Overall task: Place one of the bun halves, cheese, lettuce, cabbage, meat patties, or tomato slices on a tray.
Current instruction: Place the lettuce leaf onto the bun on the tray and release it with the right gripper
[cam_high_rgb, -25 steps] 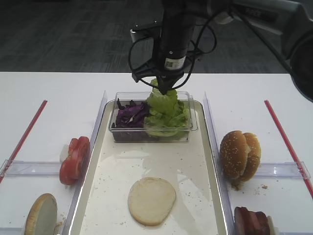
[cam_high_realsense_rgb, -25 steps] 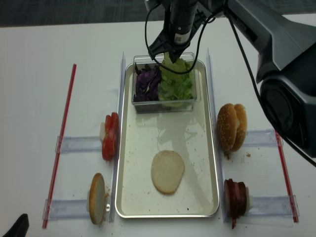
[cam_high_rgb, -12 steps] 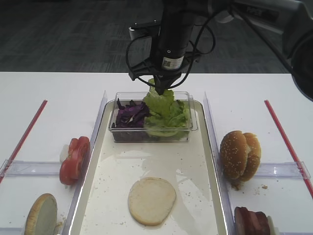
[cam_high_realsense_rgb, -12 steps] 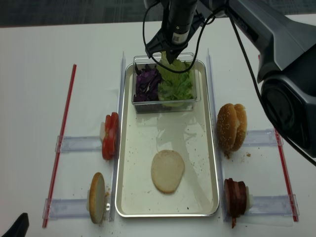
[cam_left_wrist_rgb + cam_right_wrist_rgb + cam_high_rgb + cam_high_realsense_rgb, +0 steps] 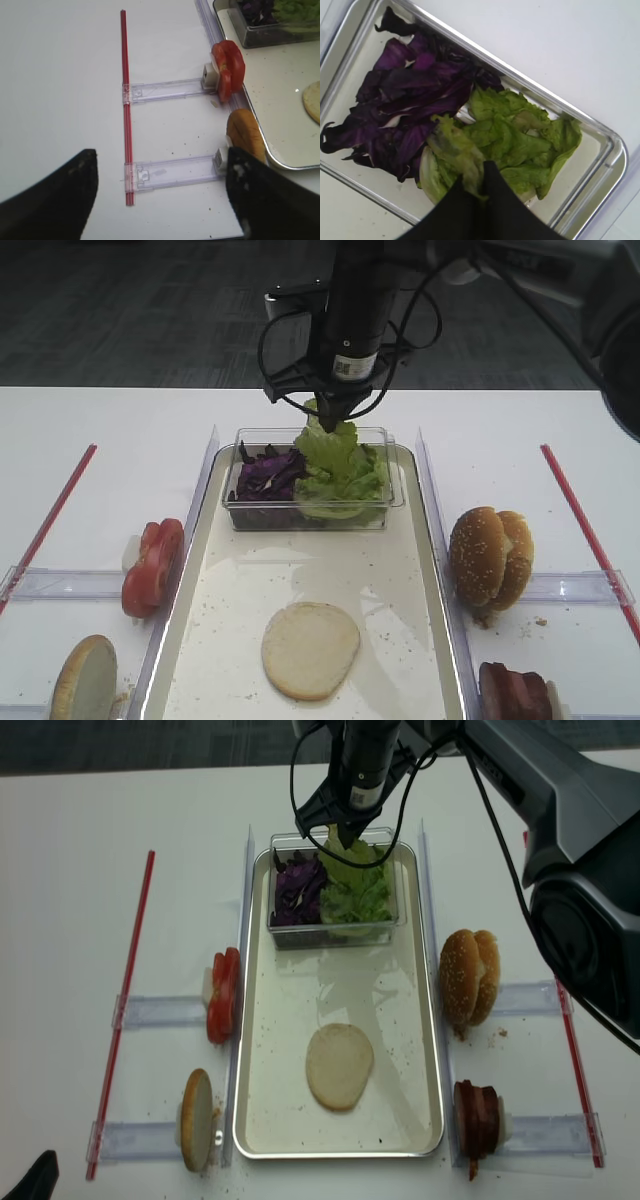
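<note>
Nearest me, my left gripper (image 5: 160, 200) idles high over bare table, fingers spread wide, nothing between them. Just ahead of it sit a bun half on edge (image 5: 246, 136) and the tomato slices (image 5: 229, 69), both hard against the outside of the tray (image 5: 437, 570) rim.

On the tray floor there's one bun half (image 5: 310, 649) lying cut face up, with the meat patties (image 5: 514, 692) and the stacked sesame buns (image 5: 489, 555) off to the right, outside the rim.

Now the far end: my right gripper (image 5: 330, 423) is clamped on a lettuce (image 5: 457, 155) leaf, jaws pinched at its top edge, the leaf hanging straight down into the clear tub (image 5: 390, 490). I think its lower end touches the pile below, though the view is cramped. Purple cabbage (image 5: 400, 110) lies just beside it. The bun is toward me from the jaws, so I'd lift clear of the tub wall first, then carry it along the tray.
</note>
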Robot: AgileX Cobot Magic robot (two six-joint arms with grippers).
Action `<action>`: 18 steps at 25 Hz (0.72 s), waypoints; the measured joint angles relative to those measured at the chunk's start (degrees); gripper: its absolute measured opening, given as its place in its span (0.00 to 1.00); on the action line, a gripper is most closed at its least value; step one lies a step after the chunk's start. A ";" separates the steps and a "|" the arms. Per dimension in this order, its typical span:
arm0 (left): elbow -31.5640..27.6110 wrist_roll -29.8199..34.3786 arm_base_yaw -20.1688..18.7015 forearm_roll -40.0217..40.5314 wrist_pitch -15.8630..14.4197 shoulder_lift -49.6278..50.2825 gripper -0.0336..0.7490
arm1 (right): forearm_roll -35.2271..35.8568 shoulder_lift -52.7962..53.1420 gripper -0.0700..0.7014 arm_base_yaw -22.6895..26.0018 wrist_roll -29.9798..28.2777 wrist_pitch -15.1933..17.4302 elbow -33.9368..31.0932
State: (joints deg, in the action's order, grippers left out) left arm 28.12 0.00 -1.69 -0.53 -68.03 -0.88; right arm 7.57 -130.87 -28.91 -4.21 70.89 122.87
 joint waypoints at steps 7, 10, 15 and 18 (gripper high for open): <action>0.00 0.00 0.00 0.00 0.00 0.00 0.67 | -0.03 3.47 0.15 0.00 1.50 0.12 -0.08; 0.00 0.00 0.00 0.00 0.00 0.00 0.67 | -0.28 5.12 0.15 -0.58 1.58 0.12 -0.65; 0.00 0.00 0.00 0.00 0.00 0.00 0.67 | -0.28 7.51 0.15 -3.29 1.63 0.15 -3.52; 0.00 0.00 0.00 0.00 0.00 0.00 0.67 | -0.28 9.46 0.15 -4.87 1.72 0.15 -6.78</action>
State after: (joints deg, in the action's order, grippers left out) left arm 28.12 0.00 -1.69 -0.53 -68.03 -0.88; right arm 7.29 -121.41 -33.78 -2.49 71.03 116.09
